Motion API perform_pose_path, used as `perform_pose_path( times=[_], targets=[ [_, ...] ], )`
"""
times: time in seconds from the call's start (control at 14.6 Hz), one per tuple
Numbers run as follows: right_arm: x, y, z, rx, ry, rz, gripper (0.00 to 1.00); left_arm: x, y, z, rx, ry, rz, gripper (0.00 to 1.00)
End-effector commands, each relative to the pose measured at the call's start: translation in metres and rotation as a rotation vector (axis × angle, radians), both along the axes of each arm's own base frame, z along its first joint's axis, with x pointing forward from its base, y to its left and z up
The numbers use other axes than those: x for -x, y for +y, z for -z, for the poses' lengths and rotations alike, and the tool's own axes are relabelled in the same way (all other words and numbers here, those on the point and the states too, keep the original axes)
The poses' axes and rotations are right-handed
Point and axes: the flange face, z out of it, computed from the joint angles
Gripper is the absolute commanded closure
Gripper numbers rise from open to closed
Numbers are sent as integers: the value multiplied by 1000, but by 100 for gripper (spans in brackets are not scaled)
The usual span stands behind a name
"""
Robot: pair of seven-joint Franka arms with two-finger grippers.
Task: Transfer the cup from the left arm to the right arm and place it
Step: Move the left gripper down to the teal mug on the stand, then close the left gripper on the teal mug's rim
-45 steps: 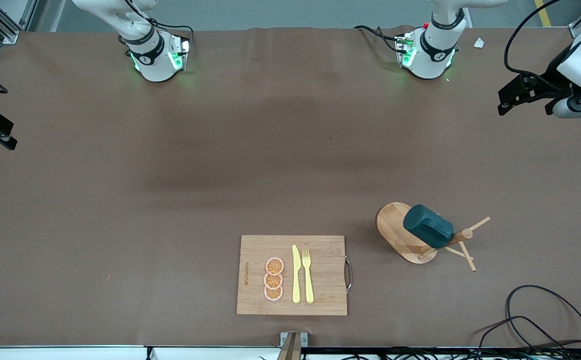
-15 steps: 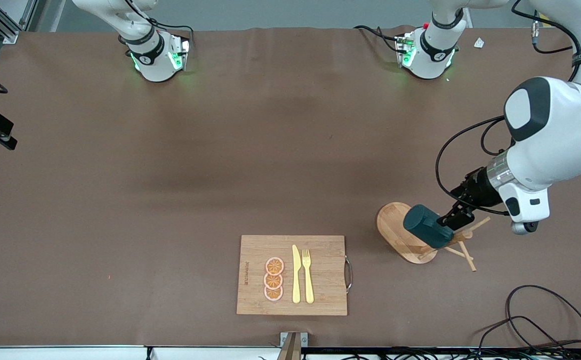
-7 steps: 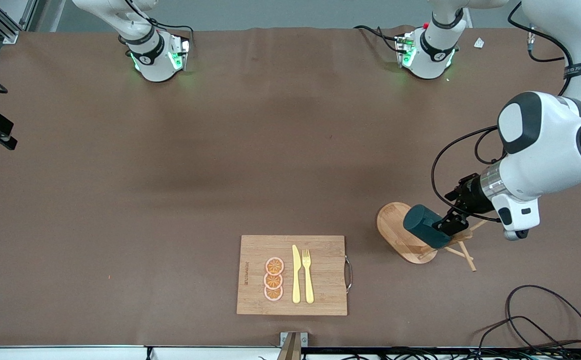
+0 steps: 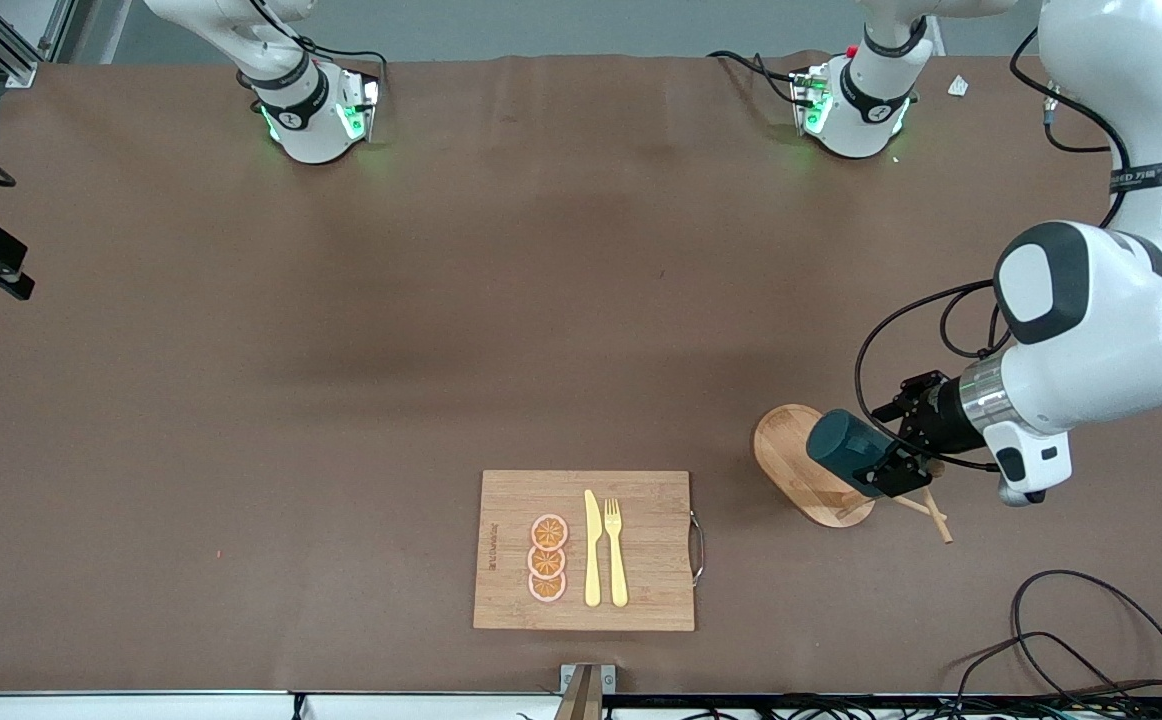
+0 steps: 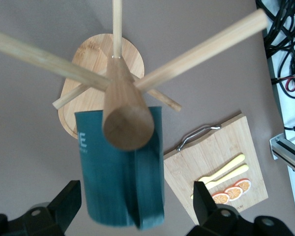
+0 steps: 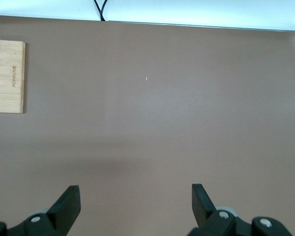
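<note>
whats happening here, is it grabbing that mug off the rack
Yes, about to. The left tool is open, one finger on each side of the cup, which hangs on a peg of the wooden mug rack; it has not closed. The right tool waits open over bare table. A cutting board lies nearby.

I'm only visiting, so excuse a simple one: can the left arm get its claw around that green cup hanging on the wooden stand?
Probably yes. The left gripper is open with one finger on each side of the cup, apart from it. The mug tree pegs stand clear.
</note>
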Motion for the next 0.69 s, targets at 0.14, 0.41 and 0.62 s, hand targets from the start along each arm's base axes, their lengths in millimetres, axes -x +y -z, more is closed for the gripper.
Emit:
perform_pose_path(
  times=[0.14,0.41,0.62],
  targets=[
    [2,2,-5,-10,-9,6,0,-10,1,16,12,19,-17,0],
    [2,1,-5,-10,-9,7,0,-11,1,25,7,29,-11,0],
    [2,0,-5,-9,-10,9,0,-11,0,31,6,38,-11,0]
  ],
)
